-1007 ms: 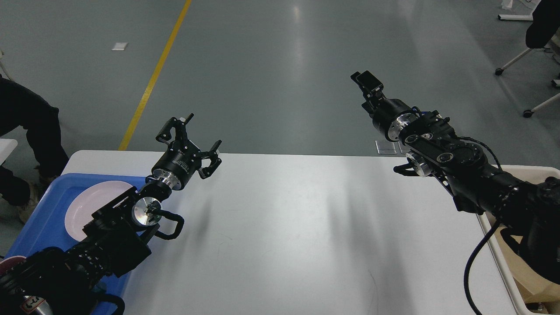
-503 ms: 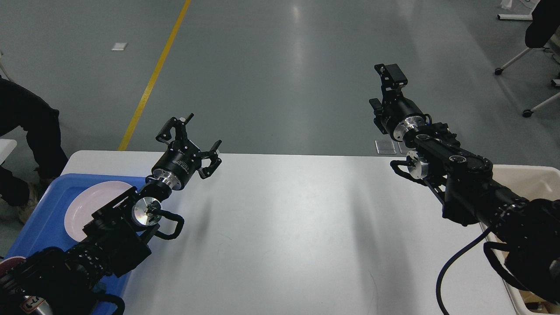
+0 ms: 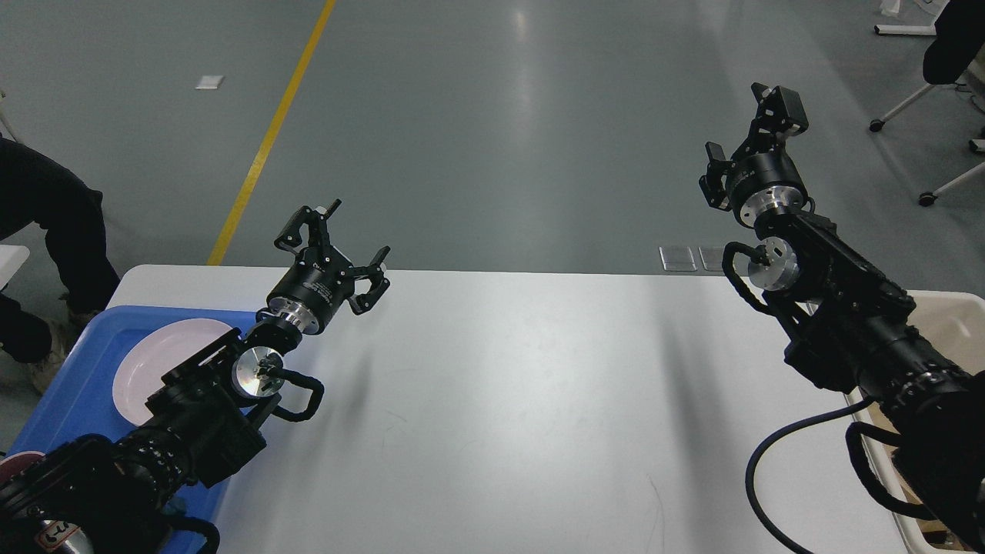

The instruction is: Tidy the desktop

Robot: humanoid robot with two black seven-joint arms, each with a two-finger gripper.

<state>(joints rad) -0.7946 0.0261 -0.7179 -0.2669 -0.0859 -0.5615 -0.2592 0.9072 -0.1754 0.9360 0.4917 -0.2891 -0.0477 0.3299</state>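
The white desktop (image 3: 500, 400) fills the lower middle of the head view, and its middle is bare. My left gripper (image 3: 342, 245) hovers over the desktop's far left part, just right of the blue tray, with its fingers spread and nothing between them. My right gripper (image 3: 746, 138) is raised beyond the desktop's far right edge, over the grey floor. Its two fingers stand apart and hold nothing.
A blue tray (image 3: 69, 385) at the left edge holds a white plate (image 3: 142, 369). A beige bin (image 3: 950, 315) stands at the right edge, partly behind my right arm. A person in dark clothes (image 3: 46, 223) sits at far left. Chair legs (image 3: 923, 100) show at top right.
My right arm has swung to the right and risen, carrying its gripper along over the floor beyond the table's far edge. My left arm has not moved.
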